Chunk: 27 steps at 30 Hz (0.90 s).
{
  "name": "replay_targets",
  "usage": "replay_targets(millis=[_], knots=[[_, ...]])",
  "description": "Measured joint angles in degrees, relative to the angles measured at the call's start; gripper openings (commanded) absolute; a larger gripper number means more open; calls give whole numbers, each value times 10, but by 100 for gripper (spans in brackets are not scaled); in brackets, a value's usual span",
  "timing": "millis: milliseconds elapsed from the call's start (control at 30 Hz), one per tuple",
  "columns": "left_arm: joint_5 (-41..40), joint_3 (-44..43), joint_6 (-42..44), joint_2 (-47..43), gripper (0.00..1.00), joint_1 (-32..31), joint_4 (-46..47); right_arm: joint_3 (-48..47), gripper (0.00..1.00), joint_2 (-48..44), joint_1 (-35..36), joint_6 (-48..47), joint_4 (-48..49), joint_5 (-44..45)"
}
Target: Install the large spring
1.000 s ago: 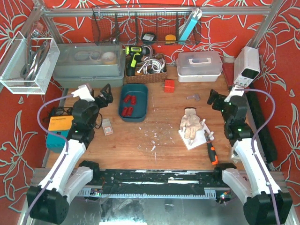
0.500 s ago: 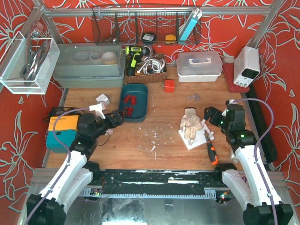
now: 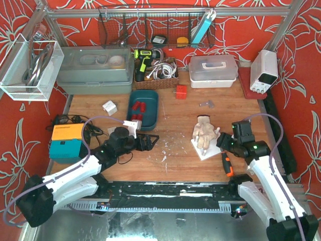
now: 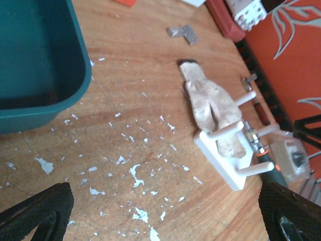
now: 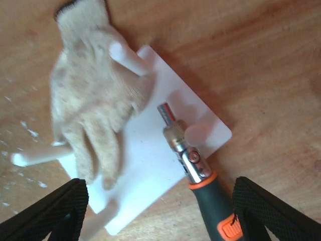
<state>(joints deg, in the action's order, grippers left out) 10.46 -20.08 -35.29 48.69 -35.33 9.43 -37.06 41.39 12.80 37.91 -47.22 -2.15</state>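
Observation:
Red springs (image 3: 136, 112) lie in the teal tray (image 3: 152, 107); none show in the tray's corner (image 4: 45, 60) in the left wrist view. My left gripper (image 3: 150, 141) (image 4: 163, 223) is open and empty, over the bare wood in front of the tray. A white peg base (image 3: 205, 150) (image 4: 225, 168) (image 5: 150, 165) carries a beige glove (image 3: 204, 131) (image 4: 210, 103) (image 5: 85, 110). My right gripper (image 3: 224, 142) (image 5: 160, 216) is open and empty, above the base's near edge and the screwdriver (image 3: 226, 163) (image 5: 200, 173).
White paint flakes (image 3: 164, 148) dot the wood. An orange-teal box (image 3: 65, 140) with cables sits left, a white cube (image 3: 109, 107) beside the tray. A red block (image 3: 181, 92), a metal bracket (image 3: 206, 104), a white lidded box (image 3: 213, 70) and a grey bin (image 3: 95, 68) stand at the back.
My left gripper swung from beside the orange box to the wood in front of the teal tray. My right gripper came down and forward to the white base and screwdriver.

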Motion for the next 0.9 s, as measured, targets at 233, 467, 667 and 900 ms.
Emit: replay_targets(millis=[233,467,667,900], knots=[[-52,4,51,38,100,-34,14,23,54,100,19,16,-2,36],[-79,52,84,35,100,-37,32,40,48,132,25,13,17,52],[-85,55,87,3,100,-37,41,48,48,140,40,13,32,58],[-96,61,86,-11,100,-37,42,51,47,183,48,0,56,79]])
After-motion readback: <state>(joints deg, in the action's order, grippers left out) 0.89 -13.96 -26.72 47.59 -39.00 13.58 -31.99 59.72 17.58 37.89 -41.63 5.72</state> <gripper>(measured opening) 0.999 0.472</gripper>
